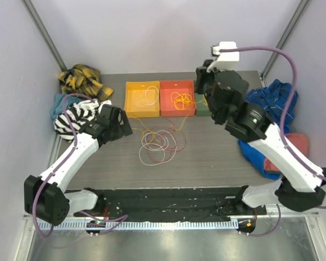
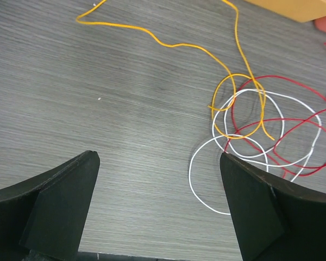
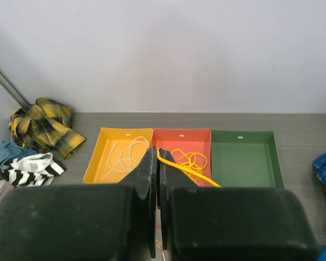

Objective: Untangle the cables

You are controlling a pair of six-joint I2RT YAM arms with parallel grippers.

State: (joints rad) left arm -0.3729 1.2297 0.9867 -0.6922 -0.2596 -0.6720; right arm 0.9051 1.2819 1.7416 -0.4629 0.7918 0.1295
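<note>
Looking down, you find your left jaws spread wide above the table and gripping nothing. The tangle of white, red and yellow cables lies just to their right, in front of the trays. Your right jaws are pressed together, pinching a yellow cable at their tips over the red tray. A white cable lies in the yellow tray. You cannot read the small white tags on the tray rims.

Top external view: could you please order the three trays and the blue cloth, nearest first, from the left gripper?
1. yellow tray, beside the left gripper.
2. red tray, middle.
3. green tray, partly behind the right arm.
4. blue cloth, far right.
</note>
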